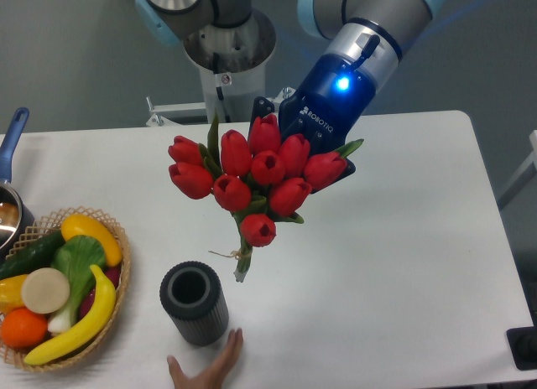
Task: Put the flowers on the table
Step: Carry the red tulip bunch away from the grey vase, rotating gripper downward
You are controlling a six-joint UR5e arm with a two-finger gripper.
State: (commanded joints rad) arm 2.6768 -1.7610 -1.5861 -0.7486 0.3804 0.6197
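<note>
Hanging above the middle of the white table (403, 238), the bunch of red tulips (256, 175) was held up in the air by the gripper (312, 131), its buds fanned toward the camera and its tied green stems pointing down and slightly left, their cut ends above the tabletop rather than resting on it. The gripper's fingers were hidden behind the blooms and leaves, so how far they stood apart could not be told; the flowers appeared to be clamped there, since nothing else carried them. The blue wrist with its lit indicator rose up and to the right from the bunch.

Just below and left of the stem ends stood a dark ribbed cylindrical vase (195, 303), upright, its mouth open to the top. A human hand (205, 368) lay at the front edge, fingertips close to the vase's base. At the left edge sat a wicker basket (113, 322) filled with a banana, an orange, a cucumber and other produce, and behind it a saucepan (10, 196) with a blue handle.
</note>
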